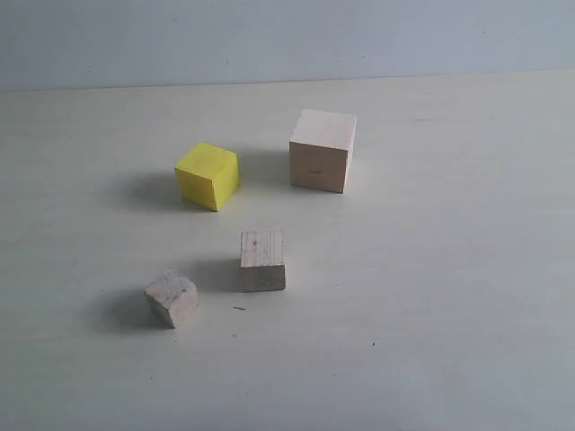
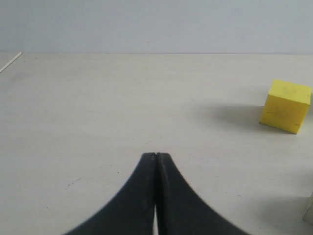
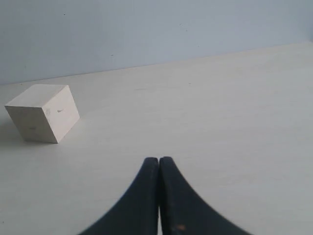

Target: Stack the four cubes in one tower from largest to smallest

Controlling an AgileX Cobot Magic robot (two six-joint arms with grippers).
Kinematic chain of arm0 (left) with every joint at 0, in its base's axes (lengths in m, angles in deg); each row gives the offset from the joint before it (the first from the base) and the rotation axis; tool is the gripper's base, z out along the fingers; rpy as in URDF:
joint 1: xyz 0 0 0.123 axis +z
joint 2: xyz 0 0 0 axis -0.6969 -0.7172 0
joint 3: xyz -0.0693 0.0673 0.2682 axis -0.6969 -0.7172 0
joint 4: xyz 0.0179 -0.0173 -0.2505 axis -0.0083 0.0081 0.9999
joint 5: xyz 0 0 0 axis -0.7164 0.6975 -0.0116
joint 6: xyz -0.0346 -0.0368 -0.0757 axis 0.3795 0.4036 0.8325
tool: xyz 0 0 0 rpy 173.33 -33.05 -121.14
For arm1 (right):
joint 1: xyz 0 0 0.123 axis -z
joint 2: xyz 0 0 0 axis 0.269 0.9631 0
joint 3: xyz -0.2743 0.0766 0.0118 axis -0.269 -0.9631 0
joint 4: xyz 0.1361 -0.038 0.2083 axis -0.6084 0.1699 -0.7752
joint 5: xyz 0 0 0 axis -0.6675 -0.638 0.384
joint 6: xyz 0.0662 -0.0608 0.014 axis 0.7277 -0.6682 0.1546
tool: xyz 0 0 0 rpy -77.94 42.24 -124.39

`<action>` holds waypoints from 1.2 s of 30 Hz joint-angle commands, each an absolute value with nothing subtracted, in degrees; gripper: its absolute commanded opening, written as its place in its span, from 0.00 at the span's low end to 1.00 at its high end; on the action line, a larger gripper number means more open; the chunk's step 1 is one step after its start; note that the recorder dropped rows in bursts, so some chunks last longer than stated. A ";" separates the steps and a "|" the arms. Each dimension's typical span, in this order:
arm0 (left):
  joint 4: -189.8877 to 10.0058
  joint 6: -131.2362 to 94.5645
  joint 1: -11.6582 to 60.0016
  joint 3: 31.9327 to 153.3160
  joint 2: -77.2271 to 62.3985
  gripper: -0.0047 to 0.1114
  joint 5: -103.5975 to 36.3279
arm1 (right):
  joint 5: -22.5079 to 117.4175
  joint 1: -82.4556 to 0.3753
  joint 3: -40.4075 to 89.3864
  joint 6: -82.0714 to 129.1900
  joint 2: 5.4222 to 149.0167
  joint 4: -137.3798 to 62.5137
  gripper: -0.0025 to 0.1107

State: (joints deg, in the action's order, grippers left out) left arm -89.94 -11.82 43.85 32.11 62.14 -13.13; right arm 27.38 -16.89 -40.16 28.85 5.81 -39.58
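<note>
Four cubes stand apart on the pale table (image 1: 449,269); no tower stands. The largest, pale wood cube (image 1: 322,150) is at the back right, also seen in the right wrist view (image 3: 44,119). To its left is the yellow cube (image 1: 207,176), which shows in the left wrist view (image 2: 286,106) too. A smaller wood cube (image 1: 262,260) sits nearer the front, and the smallest greyish cube (image 1: 172,298) lies front left, turned at an angle. My left gripper (image 2: 156,155) is shut and empty, away from the yellow cube. My right gripper (image 3: 159,160) is shut and empty. Neither arm shows in the exterior view.
A pale blue wall (image 1: 269,36) runs behind the table's far edge. A sliver of another block (image 2: 309,211) peeks in at the edge of the left wrist view.
</note>
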 commanded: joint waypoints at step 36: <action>-89.60 -11.92 43.60 31.93 62.40 0.04 -13.40 | 44.99 -20.46 -9.75 32.90 22.13 -38.72 0.02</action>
